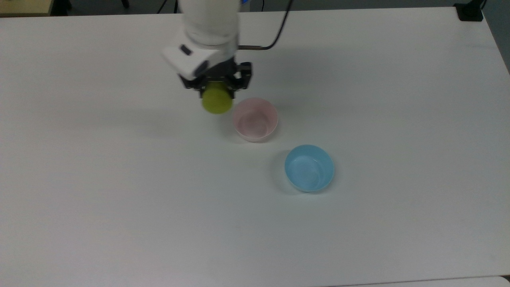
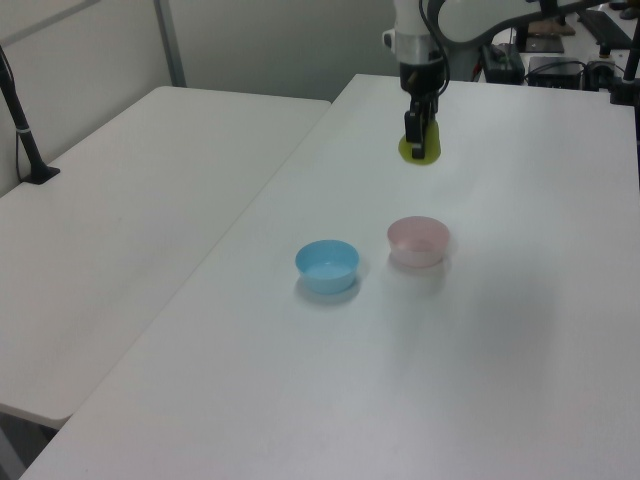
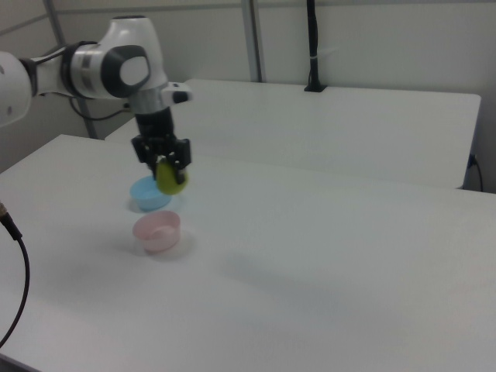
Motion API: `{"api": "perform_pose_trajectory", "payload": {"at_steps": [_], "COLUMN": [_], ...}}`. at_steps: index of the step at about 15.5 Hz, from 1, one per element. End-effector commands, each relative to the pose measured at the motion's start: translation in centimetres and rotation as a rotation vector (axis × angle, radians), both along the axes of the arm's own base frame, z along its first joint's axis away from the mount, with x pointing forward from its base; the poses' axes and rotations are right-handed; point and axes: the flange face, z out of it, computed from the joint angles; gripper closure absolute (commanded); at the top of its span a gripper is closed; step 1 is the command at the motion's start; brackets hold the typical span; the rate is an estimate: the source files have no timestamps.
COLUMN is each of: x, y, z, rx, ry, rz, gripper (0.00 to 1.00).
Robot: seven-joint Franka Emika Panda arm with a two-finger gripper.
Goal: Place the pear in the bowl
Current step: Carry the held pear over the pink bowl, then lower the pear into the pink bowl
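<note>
Pear [image 1: 216,101] aloft beside pink bowl [image 1: 255,119]

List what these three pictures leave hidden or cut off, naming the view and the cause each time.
- Pear top and stem: top view, covered by the end effector holding it.
- Arm above the wrist: top view, cut by the upper edge.
- Blue bowl: right view, partly behind the pear.
- Pink bowl floor: left view, hidden by its near wall.

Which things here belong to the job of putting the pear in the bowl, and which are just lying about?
Part of the job:
- pear, held in the gripper above the table
- pink bowl, empty

Just lying about:
- light blue bowl, empty
- white table under it all
</note>
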Motion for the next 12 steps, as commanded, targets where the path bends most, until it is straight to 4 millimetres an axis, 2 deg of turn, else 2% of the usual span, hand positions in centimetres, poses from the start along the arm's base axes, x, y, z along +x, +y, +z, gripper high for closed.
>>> {"api": "perform_pose_trajectory", "payload": {"at_steps": [1, 6, 7, 8, 10, 12], "x": [-1.3, -0.8, -0.6, -0.4, -0.2, -0.2], "y": [5.1, 6.1, 6.2, 6.3, 7.1, 8.0], "z": [-0.9, -6.3, -7.4, -8.4, -10.4, -11.3], "rx": [0.019, -0.016, -0.025, -0.031, -0.043, -0.051], "ry": [0.048, 0.115, 0.124, 0.135, 0.151, 0.152], "rz": [0.027, 0.042, 0.043, 0.045, 0.054, 0.063], "gripper": [0.60, 0.58, 0.54, 0.49, 0.29, 0.20]}}
